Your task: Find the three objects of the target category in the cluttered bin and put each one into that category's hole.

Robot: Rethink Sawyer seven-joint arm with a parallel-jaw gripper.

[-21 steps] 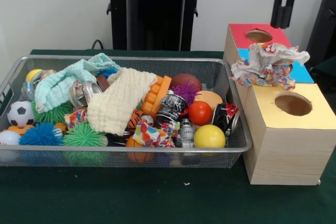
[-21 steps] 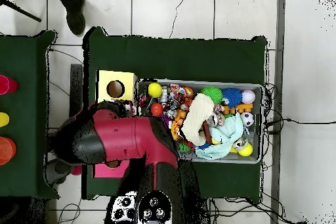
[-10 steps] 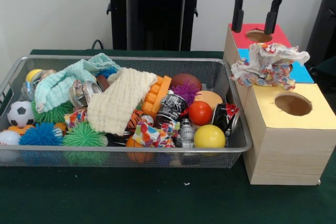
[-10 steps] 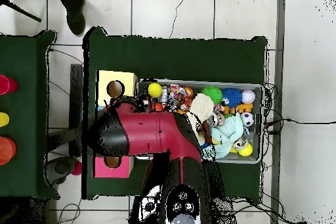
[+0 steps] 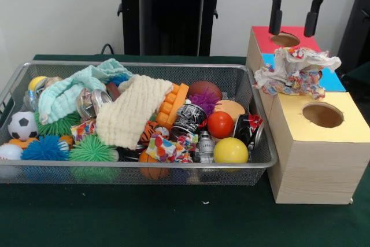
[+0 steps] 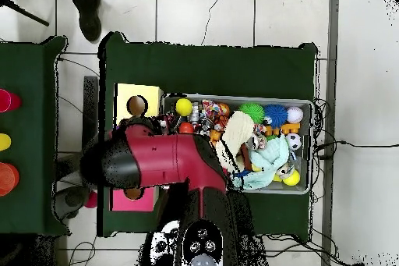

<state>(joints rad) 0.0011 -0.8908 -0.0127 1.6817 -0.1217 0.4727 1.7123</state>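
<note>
My gripper (image 5: 295, 30) hangs open and empty above the red section's hole (image 5: 285, 39) of the wooden box (image 5: 312, 166). A crumpled patterned wrapper (image 5: 295, 70) lies over the box's blue middle section, and the yellow section's hole (image 5: 322, 115) is uncovered. The wire bin (image 5: 139, 169) holds a yellow ball (image 5: 230, 150), a red ball (image 5: 220, 124), a soccer ball (image 5: 22, 125), a dark can (image 5: 188, 120), a cream cloth (image 5: 130, 111) and a teal cloth (image 5: 69, 88). In the overhead view the arm (image 6: 167, 161) hides the gripper and most of the box; the yellow hole (image 6: 137, 105) shows.
Green (image 5: 92, 150) and blue (image 5: 45, 148) spiky balls lie at the bin's front left, with an orange block (image 5: 173, 103) in the middle. A second green table (image 6: 23, 138) carrying coloured cups stands to the left in the overhead view.
The gripper swung left from the far right and opened its fingers, then shifted slightly right and up. The wrapper and the bin's contents have not moved.
</note>
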